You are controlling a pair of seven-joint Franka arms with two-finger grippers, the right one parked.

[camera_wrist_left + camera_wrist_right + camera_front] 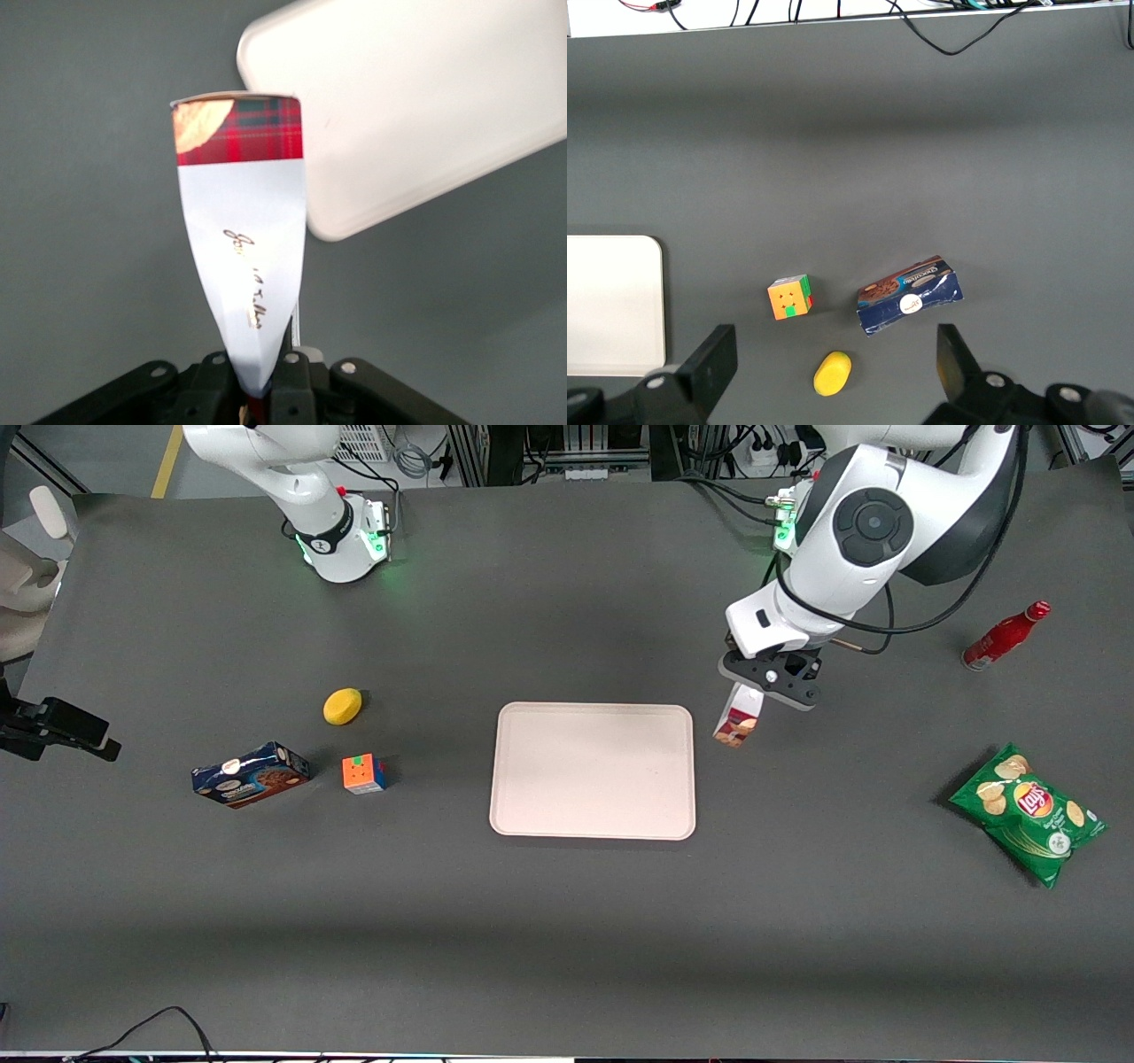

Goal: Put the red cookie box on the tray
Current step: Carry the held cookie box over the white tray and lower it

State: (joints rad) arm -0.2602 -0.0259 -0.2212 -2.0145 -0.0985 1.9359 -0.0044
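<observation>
Nearest the front camera lies the green chip bag [1028, 813] toward my working end of the table, with the blue cookie box [251, 774] and the colour cube [364, 773] toward the parked arm's end, and the tray [593, 771] flat between them with nothing on it. Just beside the tray's corner [292, 35] and above the table, my gripper [769, 683] is clamped on one end of the red cookie box [738, 716], which hangs from my fingers [213, 376] with its free end down. Farther back lie the yellow lemon-like object [342, 706] and the red bottle [1005, 636].
</observation>
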